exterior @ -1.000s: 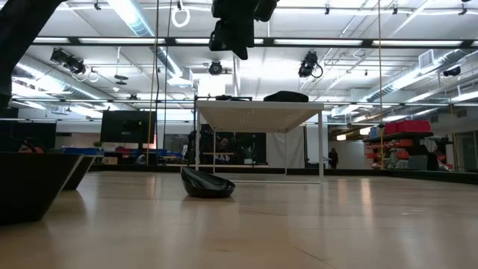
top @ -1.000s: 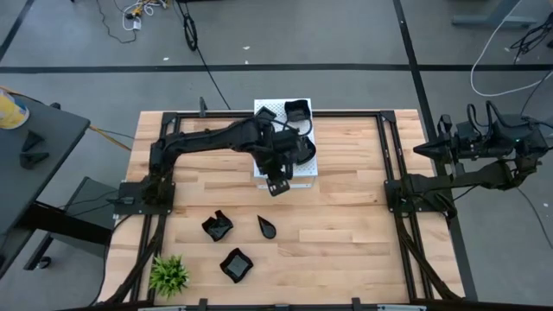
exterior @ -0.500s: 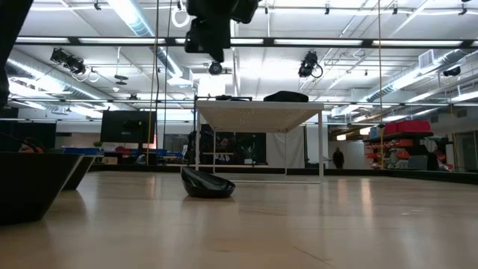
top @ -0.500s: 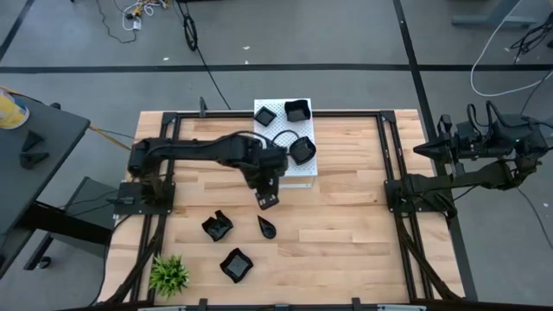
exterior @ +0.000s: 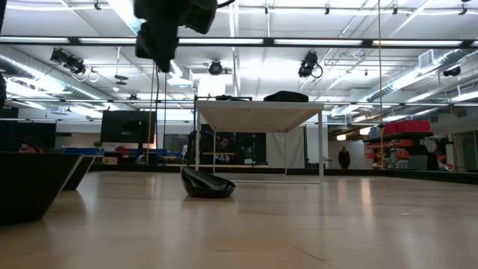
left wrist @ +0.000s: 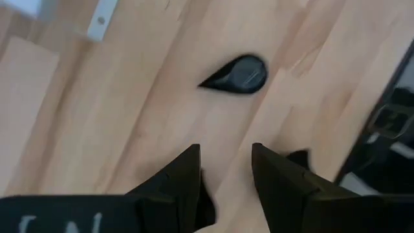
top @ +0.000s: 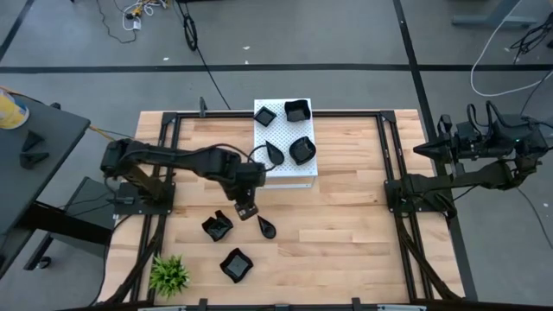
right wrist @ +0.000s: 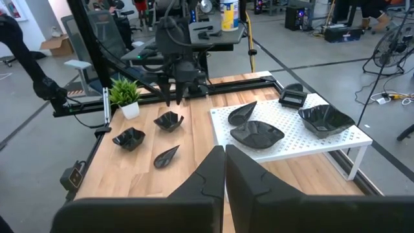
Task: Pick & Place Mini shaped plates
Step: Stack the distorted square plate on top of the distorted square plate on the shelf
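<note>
From above, the left pincer [top: 246,211] hangs over the bare wood of the counter [top: 346,216], just off the near edge of the white board [top: 295,175]. The teardrop plate [top: 267,229] lies just beyond its tips, on the side away from the board and slightly toward the right arm's side. Its point faces the board, so its long axis runs roughly in line with the pincer's reach. A crumpled-looking plate [top: 218,226] sits on the other side of the pincer, and a squarish plate [top: 235,264] lies farther from the board, near the green plant [top: 169,275]. Four more plates rest on the board. The right pincer [top: 418,150] waits far off at its own side, so the left arm is plainly the nearer.

At counter height, the left pincer [exterior: 158,46] hangs high, well clear of the wood. One black plate [exterior: 207,184] shows as a low, rounded, shiny lump in front of the raised board [exterior: 258,112].

The left wrist view shows both dark fingers [left wrist: 178,178] parted and empty. The teardrop plate [left wrist: 238,74] lies ahead of the gap, glossy black on pale plank wood, its narrow tip turned sideways across the fingers' line. A descent will likely need a small shift toward the crumpled-looking plate.

The right wrist view shows its own fingers [right wrist: 206,171] pressed together, holding nothing. The perforated white board [right wrist: 336,140] carries four glossy black plates, two with wavy rims.
</note>
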Robot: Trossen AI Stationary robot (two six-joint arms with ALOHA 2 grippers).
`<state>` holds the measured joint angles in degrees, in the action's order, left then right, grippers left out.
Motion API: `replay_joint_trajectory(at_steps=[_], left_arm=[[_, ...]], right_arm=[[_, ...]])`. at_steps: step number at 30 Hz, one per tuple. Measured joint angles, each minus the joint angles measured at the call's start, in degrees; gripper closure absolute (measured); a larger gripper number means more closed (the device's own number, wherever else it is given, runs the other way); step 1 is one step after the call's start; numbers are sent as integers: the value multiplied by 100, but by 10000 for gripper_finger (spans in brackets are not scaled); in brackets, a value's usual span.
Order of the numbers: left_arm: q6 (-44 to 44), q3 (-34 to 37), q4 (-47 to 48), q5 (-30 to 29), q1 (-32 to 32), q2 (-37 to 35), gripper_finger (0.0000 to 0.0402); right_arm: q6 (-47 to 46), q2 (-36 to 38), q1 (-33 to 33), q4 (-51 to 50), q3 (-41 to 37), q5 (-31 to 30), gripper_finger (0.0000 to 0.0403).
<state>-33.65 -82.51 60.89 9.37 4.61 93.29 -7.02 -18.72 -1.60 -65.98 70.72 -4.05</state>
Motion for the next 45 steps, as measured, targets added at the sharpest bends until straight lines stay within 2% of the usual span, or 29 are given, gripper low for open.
replay_joint_trajectory(at_steps=[7, 13, 17, 23, 31, 36, 45], left_arm=[[1339, 644, 62, -81, 115, -350, 257], [1478, 1422, 27, -147, 111, -609, 257], [878, 1940, 42, -23, 115, -773, 257], [55, 2643, 30, 516, 211, -1117, 253], [-937, 3280, -194, 482, 402, -1654, 200], [-1611, 3622, -409, 464, 465, -1735, 168], [-2316, 3899, -1322, 289, 805, -1731, 158]], right_arm=[[0, -1, 0, -2, 0, 0, 384], [0, 0, 0, 0, 0, 1, 384], [0, 0, 1, -2, 0, 1, 384], [0, -2, 2, 0, 0, 0, 384], [0, -1, 0, -2, 0, 0, 384], [1, 0, 1, -1, 0, 1, 384], [2, 0, 0, -2, 0, 0, 384]])
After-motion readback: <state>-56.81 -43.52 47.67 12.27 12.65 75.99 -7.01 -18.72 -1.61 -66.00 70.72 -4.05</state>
